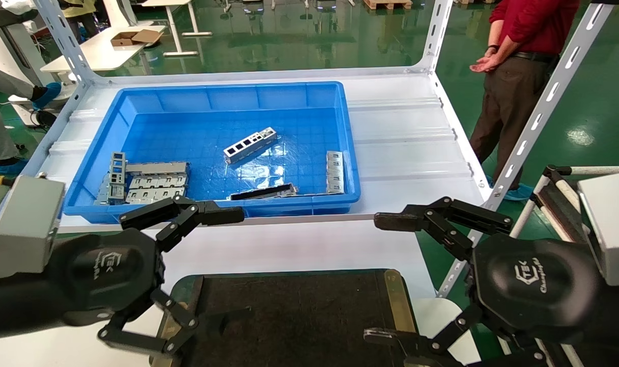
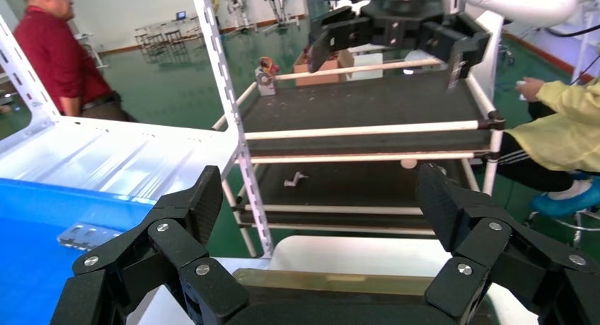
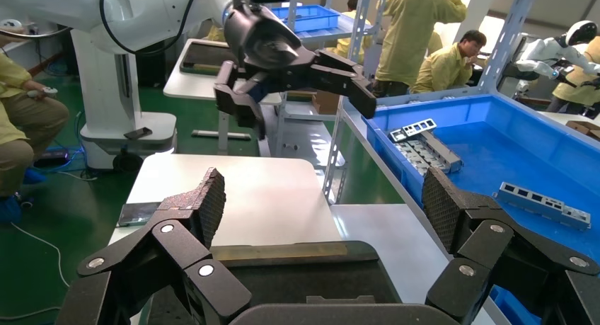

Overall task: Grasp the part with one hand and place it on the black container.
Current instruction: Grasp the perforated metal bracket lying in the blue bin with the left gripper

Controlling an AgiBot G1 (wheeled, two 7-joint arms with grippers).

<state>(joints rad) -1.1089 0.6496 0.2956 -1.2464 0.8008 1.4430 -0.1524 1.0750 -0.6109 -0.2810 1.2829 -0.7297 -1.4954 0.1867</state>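
You are seeing an evenly bright, overhead-lit scene: white glare streaks on the blue bin (image 1: 136, 107) floor and on the glossy green floor (image 1: 289, 35) behind it. Shadows are soft and faint. Shelf posts bow outward towards the head view's edges, and the wrist views' nearest fingers look slightly soft.

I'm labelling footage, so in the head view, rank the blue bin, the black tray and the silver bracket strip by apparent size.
1. Blue bin
2. Black tray, cut off by the frame and nearer the camera, so unsure against the bin
3. Silver bracket strip
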